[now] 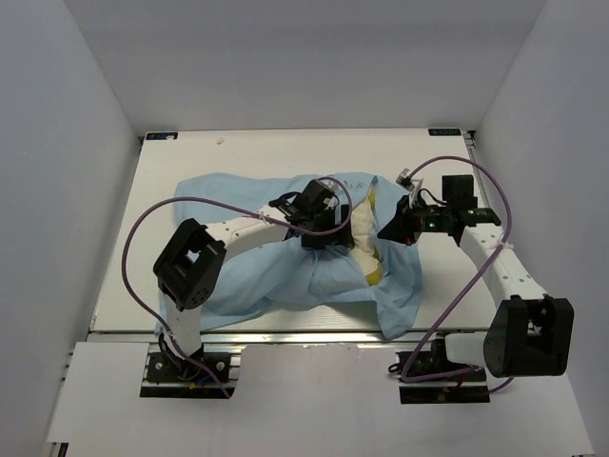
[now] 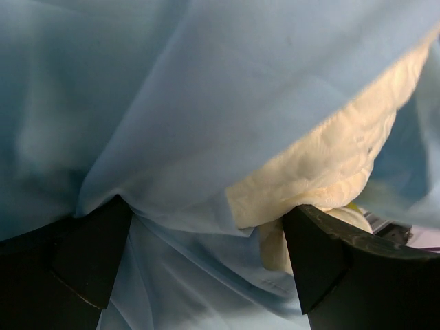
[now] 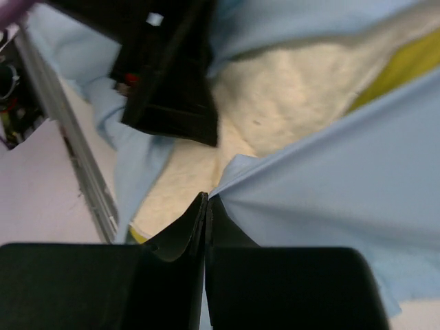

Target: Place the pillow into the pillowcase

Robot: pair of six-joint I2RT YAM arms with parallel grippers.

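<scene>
The light blue pillowcase (image 1: 257, 271) lies rumpled across the middle of the table. The cream pillow (image 1: 364, 228) shows at its open right end, with a yellow edge (image 1: 373, 273). My left gripper (image 1: 321, 235) is at the pillowcase's mouth, open. In the left wrist view its fingers (image 2: 323, 258) stand wide apart, with blue cloth (image 2: 206, 89) and the pillow's corner (image 2: 330, 158) between them. My right gripper (image 1: 392, 229) is shut on the pillowcase's edge (image 3: 344, 185), holding it above the pillow (image 3: 275, 96). The left gripper also shows in the right wrist view (image 3: 172, 82).
The white table (image 1: 190, 162) has walls on three sides and a metal rail (image 1: 285, 335) along its front edge. Purple cables (image 1: 152, 214) loop over both arms. A flap of pillowcase (image 1: 400, 305) hangs near the front edge.
</scene>
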